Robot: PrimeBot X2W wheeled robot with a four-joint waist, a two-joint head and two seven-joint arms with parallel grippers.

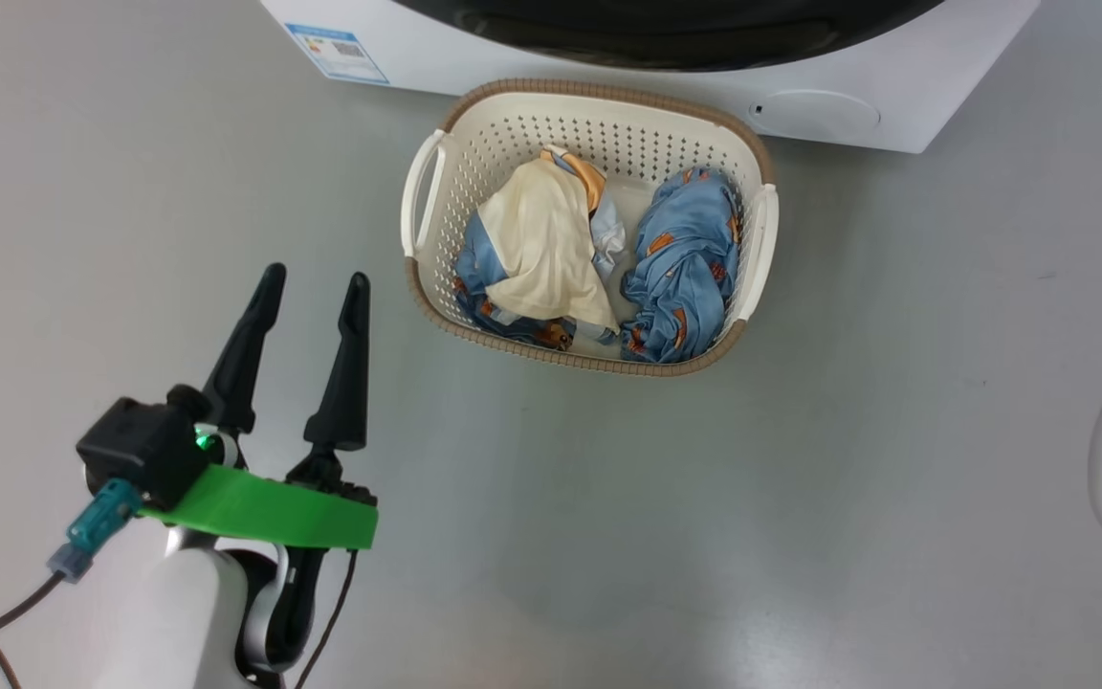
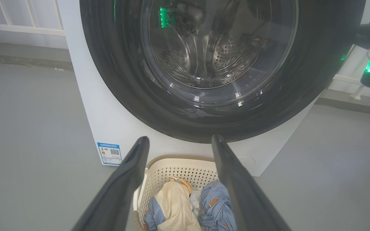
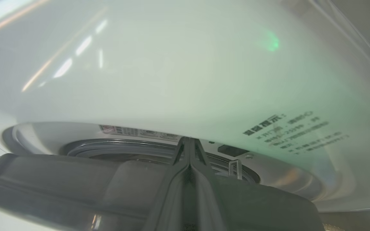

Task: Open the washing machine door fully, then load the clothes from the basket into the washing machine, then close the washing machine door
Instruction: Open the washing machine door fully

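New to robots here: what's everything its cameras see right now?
washing machine: one, white, beyond the basket.
washing machine door: one, glossy black around clear glass, on the machine's front.
label: one, blue, low left on the machine.
cap: one, white, low right on the machine.
basket: one, cream with brown rim, on the grey floor before the machine.
cream garment: one, cream with blue and orange, left in the basket.
light blue garment: one, orange print, right in the basket.
left gripper: one, dark fingers, open, above the floor left of the basket.
right gripper: one, dark fingers, shut, tips at the door's rim.
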